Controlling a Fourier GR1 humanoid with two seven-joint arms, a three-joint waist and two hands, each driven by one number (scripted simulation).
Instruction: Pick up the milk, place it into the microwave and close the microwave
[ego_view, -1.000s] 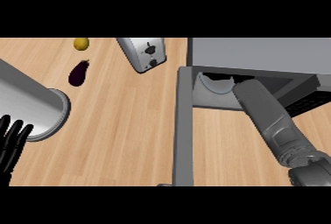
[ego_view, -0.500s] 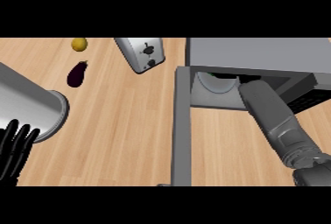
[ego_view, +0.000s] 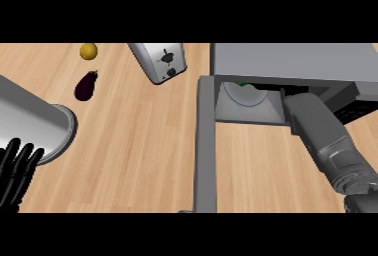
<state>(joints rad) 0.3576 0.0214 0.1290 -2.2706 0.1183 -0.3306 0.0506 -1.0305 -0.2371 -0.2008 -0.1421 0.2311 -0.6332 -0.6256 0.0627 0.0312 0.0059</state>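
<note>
Right forearm reaching into the open microwave

The right forearm (ego_view: 328, 140) runs into the microwave (ego_view: 295, 62), its door (ego_view: 206, 150) swung open; the left hand (ego_view: 16, 170) rests open at the counter's (ego_view: 140, 150) left edge beside a steel pot (ego_view: 33, 125).

a single head view looks steeply down, close over the bench (ego_view: 140, 150) and open microwave (ego_view: 295, 62).

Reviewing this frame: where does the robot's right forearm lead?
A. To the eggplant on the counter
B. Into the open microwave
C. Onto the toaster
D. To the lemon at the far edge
B: the right forearm runs from the lower right up into the open microwave, beside its swung-out door; the right hand itself is hidden inside.
</note>
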